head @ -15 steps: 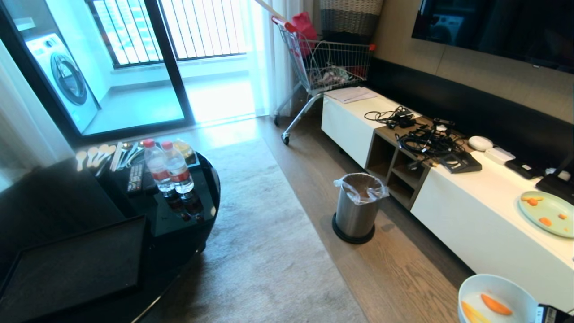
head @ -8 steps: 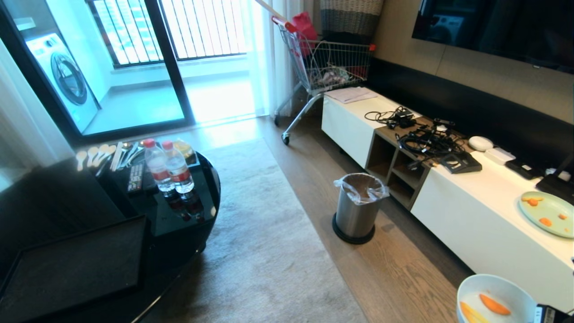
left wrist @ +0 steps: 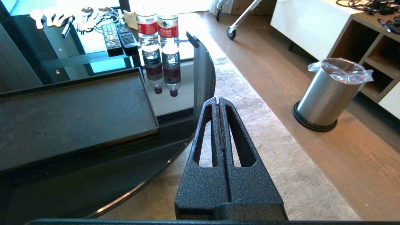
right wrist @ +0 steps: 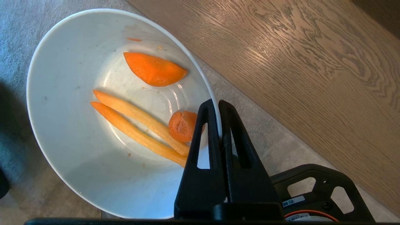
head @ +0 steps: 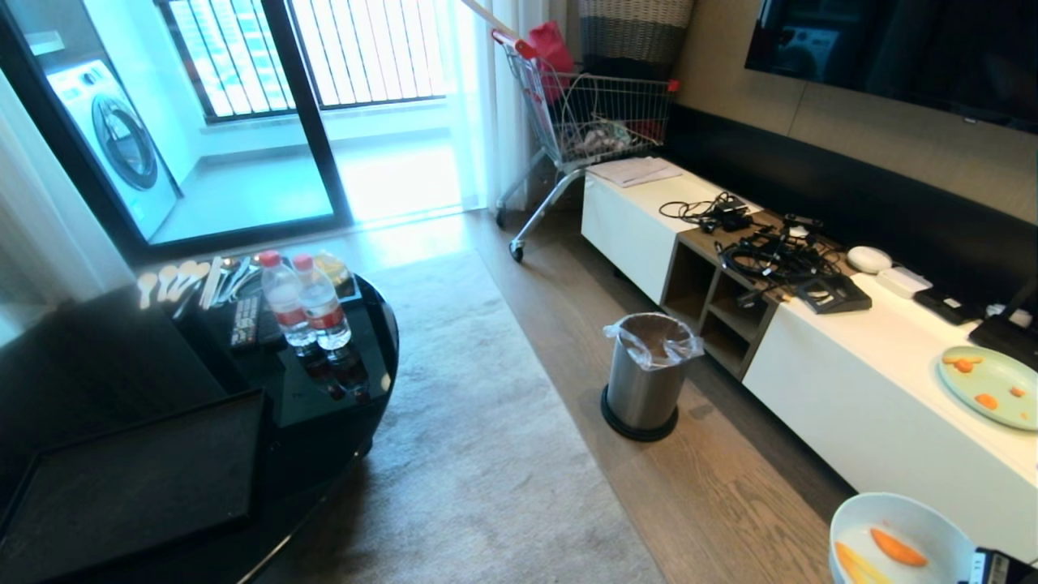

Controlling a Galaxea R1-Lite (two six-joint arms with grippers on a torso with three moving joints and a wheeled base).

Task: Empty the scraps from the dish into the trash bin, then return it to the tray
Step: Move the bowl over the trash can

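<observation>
At the lower right corner of the head view, the dish hangs in the air above the floor, where the rug meets the wooden boards, its mouth facing up and tipped slightly toward the robot. The right gripper has its fingers pressed together on the dish's rim, one inside the wall and one outside. Inside lie the scraps: two yellow strips side by side, their long axes running across the bottom of the bowl toward the pinched rim, one orange wedge beyond them and a small round orange piece just beside the fingers.

The trash bin stands upright on the wood floor, well apart from the dish, in front of the low white cabinet, its clear liner ruffled over the rim. A pale-green plate with orange bits lies on that cabinet.

The tray lies flat on the black glass desk to the robot's left, its long side running along the near edge of the desk. Two water bottles stand upright beyond it, with remotes and spoons behind.

The left gripper hangs over the rug beside the desk edge, fingers closed together on nothing.
</observation>
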